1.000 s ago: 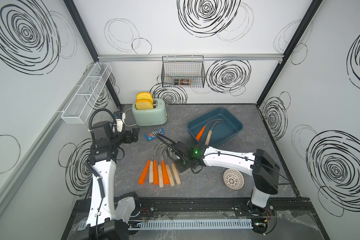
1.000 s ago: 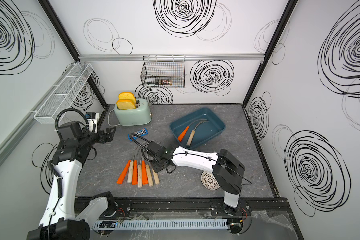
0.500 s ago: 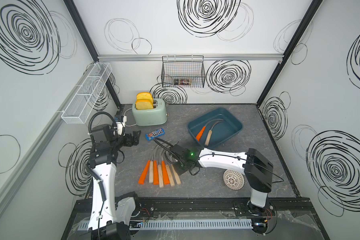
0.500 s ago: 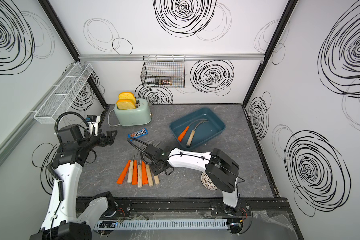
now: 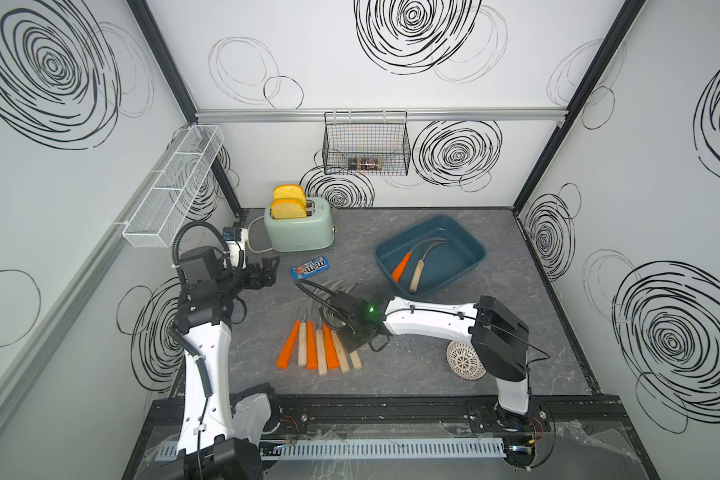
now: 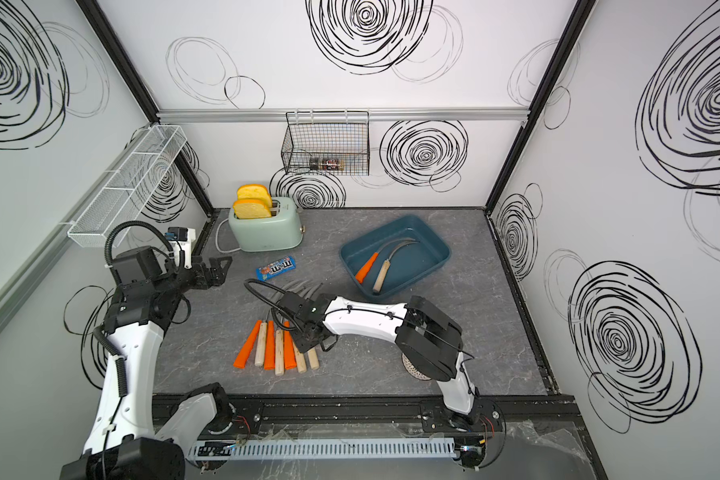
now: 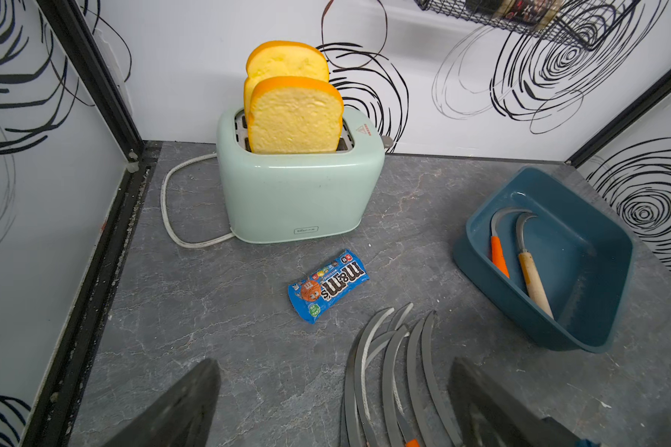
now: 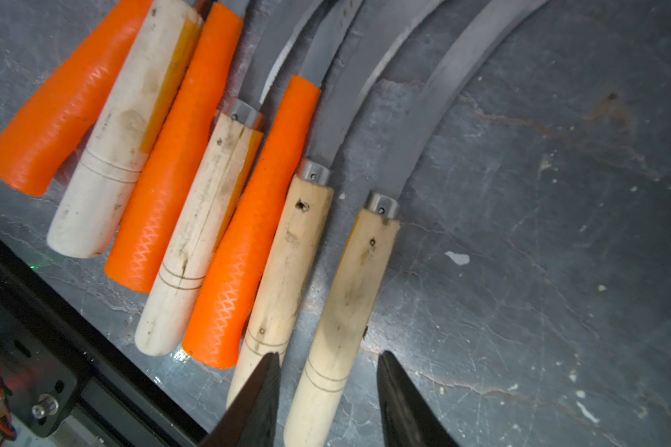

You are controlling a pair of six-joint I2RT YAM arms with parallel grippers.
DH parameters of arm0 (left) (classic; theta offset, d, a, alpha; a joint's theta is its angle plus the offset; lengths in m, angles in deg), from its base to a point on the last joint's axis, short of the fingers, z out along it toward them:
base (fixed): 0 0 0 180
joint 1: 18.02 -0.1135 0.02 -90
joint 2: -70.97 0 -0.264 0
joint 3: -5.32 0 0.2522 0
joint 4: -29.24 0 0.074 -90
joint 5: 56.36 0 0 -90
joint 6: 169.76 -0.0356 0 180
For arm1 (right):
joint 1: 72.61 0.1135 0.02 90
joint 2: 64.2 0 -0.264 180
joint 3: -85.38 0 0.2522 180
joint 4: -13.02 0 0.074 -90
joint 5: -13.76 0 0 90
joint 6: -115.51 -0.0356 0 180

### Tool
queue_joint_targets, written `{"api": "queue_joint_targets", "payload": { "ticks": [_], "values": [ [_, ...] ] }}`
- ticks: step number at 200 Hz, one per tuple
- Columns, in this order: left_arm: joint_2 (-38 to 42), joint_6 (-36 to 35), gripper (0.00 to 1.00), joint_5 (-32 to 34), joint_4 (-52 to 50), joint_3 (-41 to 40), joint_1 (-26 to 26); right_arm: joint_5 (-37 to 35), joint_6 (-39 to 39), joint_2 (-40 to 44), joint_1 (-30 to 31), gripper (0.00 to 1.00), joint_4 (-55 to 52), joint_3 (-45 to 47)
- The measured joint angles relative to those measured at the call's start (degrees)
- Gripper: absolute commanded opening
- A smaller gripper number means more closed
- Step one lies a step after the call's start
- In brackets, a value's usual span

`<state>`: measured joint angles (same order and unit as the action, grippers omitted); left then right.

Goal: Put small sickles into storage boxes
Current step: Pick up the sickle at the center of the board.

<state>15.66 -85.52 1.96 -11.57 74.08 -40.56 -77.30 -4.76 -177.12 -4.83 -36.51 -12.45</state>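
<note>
Seven sickles (image 5: pixel 321 349) are laid in a row on the table (image 5: pixel 412 374), handles side by side. Two more are seen flat in the tray (image 5: pixel 454 266), one orange-handled, one wooden-handled, just beside each other.

In both top views the right gripper (image 5: pixel 360 338) is hidden under its wrist. Only in the right wrist view are its fingers (image 8: pixel 260 402) shown: apart, set either side of the wooden handle of the end sickle (image 8: pixel 345 302), which lies on the table.

The left gripper (image 5: pixel 269 270) is held near the toaster (image 5: pixel 300 232), spread wide. In the left wrist view only the row's blades are shown. A strainer (image 5: pixel 464 361) is seen in the top views alone.
</note>
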Motion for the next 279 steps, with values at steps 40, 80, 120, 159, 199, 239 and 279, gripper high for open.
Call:
{"api": "queue_joint_targets", "payload": {
  "ticks": [40,80,120,159,199,239,279],
  "values": [
    [0.0,0.0,0.96,-1.4,-0.1,0.1,-0.8,-0.8,-0.4,-2.2,0.0,0.44,-1.6,-2.3],
    [-0.7,-0.1,0.96,-2.2,-1.0,2.0,-2.0,-1.4,-0.4,-3.1,0.0,0.44,-2.7,-2.5],
    [-0.6,-0.1,0.96,-3.2,-1.6,2.4,-2.8,-1.5,-0.6,-4.5,0.0,0.44,-3.5,-3.2],
    [-0.6,-0.3,0.96,-3.9,-1.9,2.4,-3.1,-1.4,-0.8,-5.0,0.0,0.44,-3.9,-3.7],
    [-0.6,-0.6,0.96,-4.6,-2.9,2.4,-3.5,-1.4,-1.0,-6.0,0.0,0.43,-4.4,-4.6],
    [-0.6,-0.8,0.96,-5.4,-3.0,2.4,-3.7,-1.1,-1.0,-7.6,0.0,0.43,-4.7,-4.9],
    [-0.9,-0.9,0.96,-6.0,-2.9,2.4,-3.9,-1.0,-1.0,-8.1,0.0,0.43,-5.0,-5.0]
  ]
}}
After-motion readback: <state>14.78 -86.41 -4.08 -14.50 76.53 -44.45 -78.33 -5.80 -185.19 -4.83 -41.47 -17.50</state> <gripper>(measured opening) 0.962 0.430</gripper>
